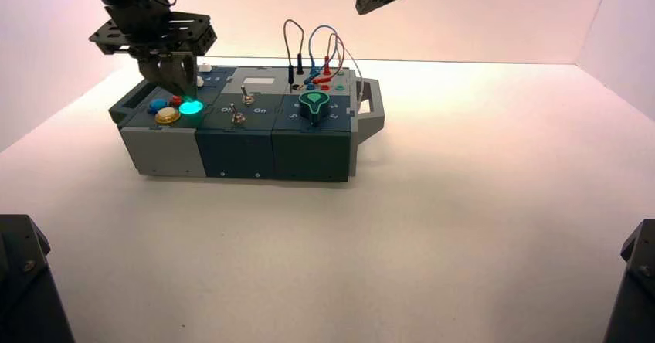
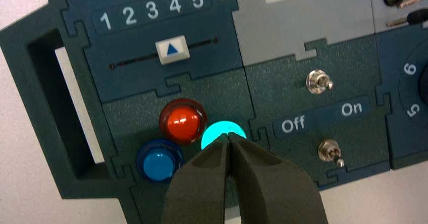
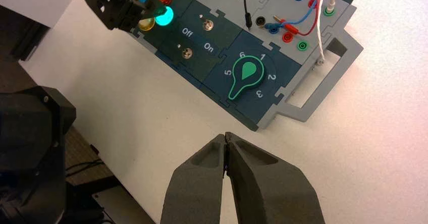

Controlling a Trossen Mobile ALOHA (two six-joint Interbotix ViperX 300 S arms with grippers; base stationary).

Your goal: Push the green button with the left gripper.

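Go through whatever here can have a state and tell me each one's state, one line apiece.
Green button: glowing bright cyan
Left tool: shut, tips at the green button
Right tool: shut, in front of the box, idle
Slider: between 3 and 4
Red button: not covered by either tool
White wire: one end plugged into a green socket

1 high view faces down; 2 nearer wrist views share the switches below.

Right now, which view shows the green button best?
The right wrist view: there the glowing green button appears nearly whole. Fingertips cover its edge in the left wrist view; the high view shows it small.
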